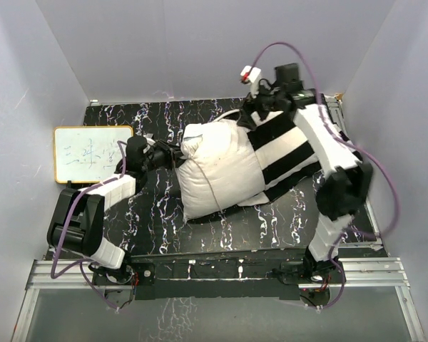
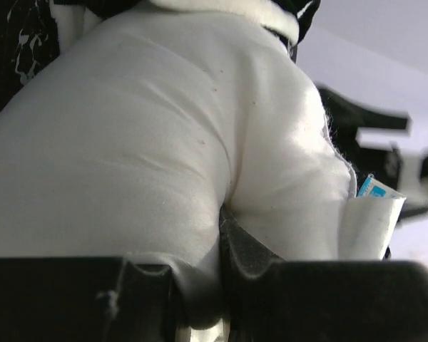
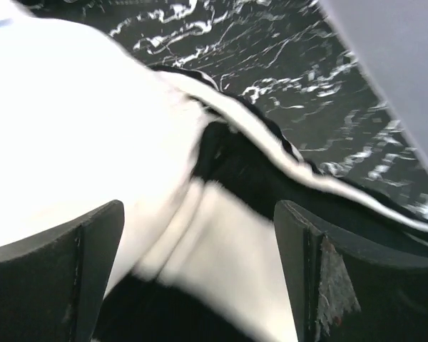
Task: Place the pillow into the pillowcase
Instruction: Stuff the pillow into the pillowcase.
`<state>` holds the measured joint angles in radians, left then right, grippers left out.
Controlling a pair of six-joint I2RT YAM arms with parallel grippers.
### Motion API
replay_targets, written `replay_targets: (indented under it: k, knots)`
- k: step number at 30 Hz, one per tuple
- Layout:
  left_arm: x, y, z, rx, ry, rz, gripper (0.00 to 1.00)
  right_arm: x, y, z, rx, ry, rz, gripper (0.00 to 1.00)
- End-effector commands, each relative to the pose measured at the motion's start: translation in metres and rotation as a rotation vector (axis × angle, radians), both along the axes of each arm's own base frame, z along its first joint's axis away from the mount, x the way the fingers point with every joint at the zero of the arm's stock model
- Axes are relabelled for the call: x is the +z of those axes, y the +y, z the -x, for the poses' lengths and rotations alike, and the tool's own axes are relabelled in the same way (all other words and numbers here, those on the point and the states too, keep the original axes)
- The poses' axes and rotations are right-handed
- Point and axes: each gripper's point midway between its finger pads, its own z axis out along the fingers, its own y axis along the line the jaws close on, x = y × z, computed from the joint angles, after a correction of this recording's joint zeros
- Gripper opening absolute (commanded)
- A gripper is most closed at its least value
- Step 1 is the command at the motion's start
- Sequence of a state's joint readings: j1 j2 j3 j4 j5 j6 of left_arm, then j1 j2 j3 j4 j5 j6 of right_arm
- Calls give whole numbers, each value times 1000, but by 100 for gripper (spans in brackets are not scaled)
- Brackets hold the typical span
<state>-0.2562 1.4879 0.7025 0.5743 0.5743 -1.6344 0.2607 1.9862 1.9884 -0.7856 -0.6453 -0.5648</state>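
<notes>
Half dressed on the table (image 1: pixel 157 214): the pillow (image 1: pixel 217 171) lies mid-table, its right end inside the striped pillowcase (image 1: pixel 289 146). My left claw (image 1: pixel 175 153) is pinched tight on the pillow's bare left corner. My right claw (image 3: pixel 198 206) hangs wide open and empty over the striped case's back left edge. Best next, I judge: catch the case's open hem and draw it left against that anchoring pinch.

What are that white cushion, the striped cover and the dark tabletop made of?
The pillow looks like matte white cloth over soft filling: it creases and bulges. The pillowcase seems to be thin matte fabric in black and white stripes; it drapes in folds. The table shows a black, white-veined marble pattern, possibly printed; real stone cannot be ruled out.
</notes>
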Motion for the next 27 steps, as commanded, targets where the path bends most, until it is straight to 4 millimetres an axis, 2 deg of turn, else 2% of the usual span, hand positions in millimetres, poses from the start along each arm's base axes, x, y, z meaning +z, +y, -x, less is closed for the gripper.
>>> replay_targets:
  k: [1,5,8,11,13,16,20,27]
  knots:
    - [8,-10,-1,-145,-184,-114,0,127,-19,58,-34,-303,-125,91]
    - [-7,-8,8,-172,-180,-160,0,100,-26,83,-83,-261,-73,90]
    - [-17,-7,14,-176,-173,-149,0,65,-28,90,-155,-249,18,89]
    - [-24,-7,20,-176,-155,-122,0,39,-28,93,-236,-264,124,87]
    - [-27,-7,22,-173,-152,-114,0,25,-36,89,-309,-290,195,87]
    - [-33,-6,25,-170,-144,-111,0,20,-56,77,-429,-347,269,86]
    - [-39,-7,26,-174,-133,-100,0,19,-75,73,-510,-402,362,82]
    - [-42,-8,25,-177,-131,-88,0,-1,-91,72,-547,-408,476,71]
